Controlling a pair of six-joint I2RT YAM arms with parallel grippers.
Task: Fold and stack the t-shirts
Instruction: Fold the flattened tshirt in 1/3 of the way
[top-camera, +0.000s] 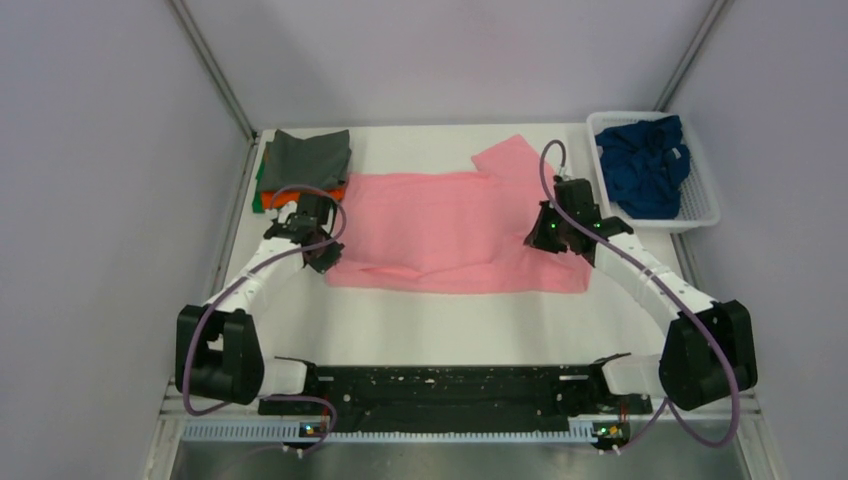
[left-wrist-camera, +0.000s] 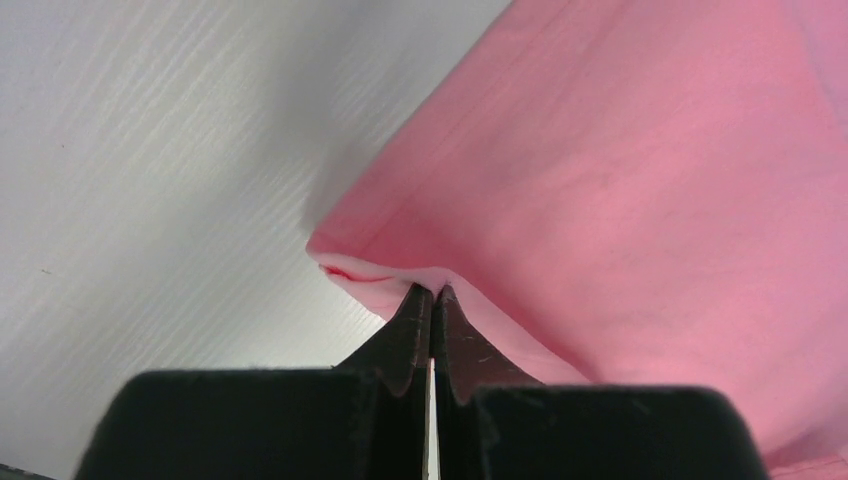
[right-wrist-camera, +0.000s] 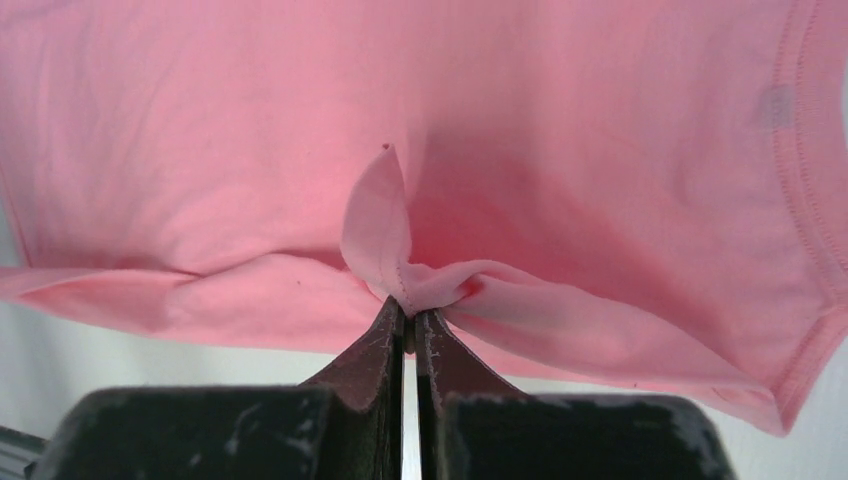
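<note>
On the white table, left gripper and right gripper are clamping tight the pink shirt by apparently opposite edges; lifting evenly matters.

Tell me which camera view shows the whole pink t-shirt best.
The top external view: the pink t-shirt lies spread there, almost wholly visible. The left wrist view shows only a corner pinched by the left hand; the right wrist view, a bunched edge in the right hand.
</note>
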